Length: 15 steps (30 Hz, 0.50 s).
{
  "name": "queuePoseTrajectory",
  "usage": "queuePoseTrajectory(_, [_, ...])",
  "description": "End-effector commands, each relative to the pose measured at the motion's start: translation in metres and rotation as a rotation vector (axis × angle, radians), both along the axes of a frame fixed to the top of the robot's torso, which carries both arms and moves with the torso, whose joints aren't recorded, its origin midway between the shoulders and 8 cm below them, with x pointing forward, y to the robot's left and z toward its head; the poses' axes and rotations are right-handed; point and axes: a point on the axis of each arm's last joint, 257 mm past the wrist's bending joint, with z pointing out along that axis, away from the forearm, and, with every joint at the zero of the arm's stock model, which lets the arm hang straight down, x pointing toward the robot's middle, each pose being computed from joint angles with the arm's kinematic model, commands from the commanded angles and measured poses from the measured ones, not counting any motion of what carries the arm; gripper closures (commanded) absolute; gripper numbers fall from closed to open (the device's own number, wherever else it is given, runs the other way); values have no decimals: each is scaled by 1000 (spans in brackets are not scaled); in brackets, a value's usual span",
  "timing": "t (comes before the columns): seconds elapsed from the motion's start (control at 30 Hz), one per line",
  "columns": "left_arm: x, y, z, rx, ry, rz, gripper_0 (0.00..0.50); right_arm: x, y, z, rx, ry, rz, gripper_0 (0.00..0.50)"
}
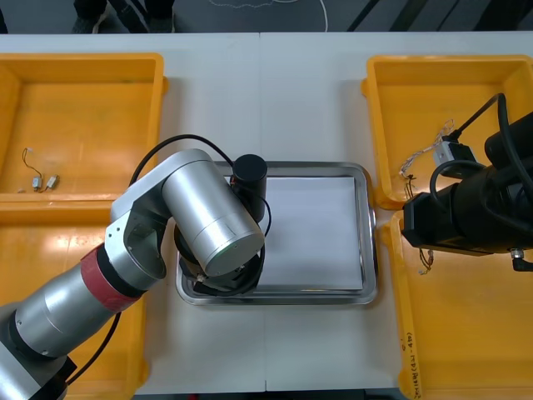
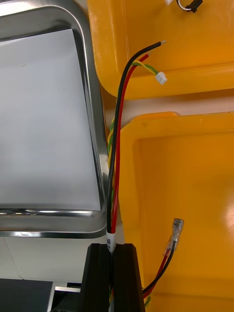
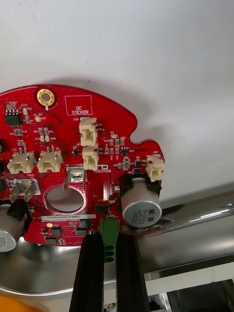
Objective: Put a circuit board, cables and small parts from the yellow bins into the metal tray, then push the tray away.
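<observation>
- Gripping the board [image 3: 73, 161], your left claw [image 3: 109, 241] is clenched on a green connector [image 3: 109, 228] at the board's edge, with its fingers apart by the connector's width.
- The board is red and round, with a notch cut into its outline. It lies on the white inside of the tray [image 3: 195, 219], and the edge nearest the fingers sits over the shiny rim.
- From above, your left arm [image 1: 208, 221] reaches over the tray's near left corner.
- Your right claw [image 2: 112, 251] is clenched on the cables [image 2: 119, 146]. Black, red and twisted yellow-green strands run out between its fingers.
- The cables run on past the fingertips along the gap between the tray's right rim and the right bins. Their ends lie over the near wall of the far right bin [image 2: 195, 48], and the yellow-green pair ends in a small white plug [image 2: 161, 77].
- A black and red lead [image 2: 170, 243] with a clear-sleeved tip comes out beside the right fingers, over the near right bin [image 2: 195, 170].
- Your right arm [image 1: 475, 208] hangs over the right bins, just beside the tray.
- The tray stands mid-desk [image 1: 216, 92] between the bins.
- The far left bin [image 1: 83, 108] holds a small cable with pale plugs.
- Another loose cable [image 1: 420, 158] lies in the far right bin.
</observation>
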Motion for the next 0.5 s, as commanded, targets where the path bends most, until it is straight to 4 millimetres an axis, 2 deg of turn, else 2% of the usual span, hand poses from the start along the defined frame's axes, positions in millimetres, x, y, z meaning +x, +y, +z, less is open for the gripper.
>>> queuePoseTrajectory(0.03, [2,-19,11,-3,-29,-76,489,0,2,4,-8,-10,13,500])
queuePoseTrajectory(0.1, [2,-19,11,-3,-29,-78,442,0,2,4,-9,-10,15,500])
queuePoseTrajectory(0.17, [2,-20,12,-4,-29,-81,272,0,2,4,-8,-9,14,500])
queuePoseTrajectory(0.27, [2,-19,12,-3,-30,-80,128,0,2,4,-9,-9,14,500])
queuePoseTrajectory(0.37, [2,-21,14,-8,-35,-84,72,0,2,4,-9,-9,16,500])
queuePoseTrajectory(0.5, [4,-26,24,-34,-59,-93,55,-1,2,4,-9,-8,17,500])
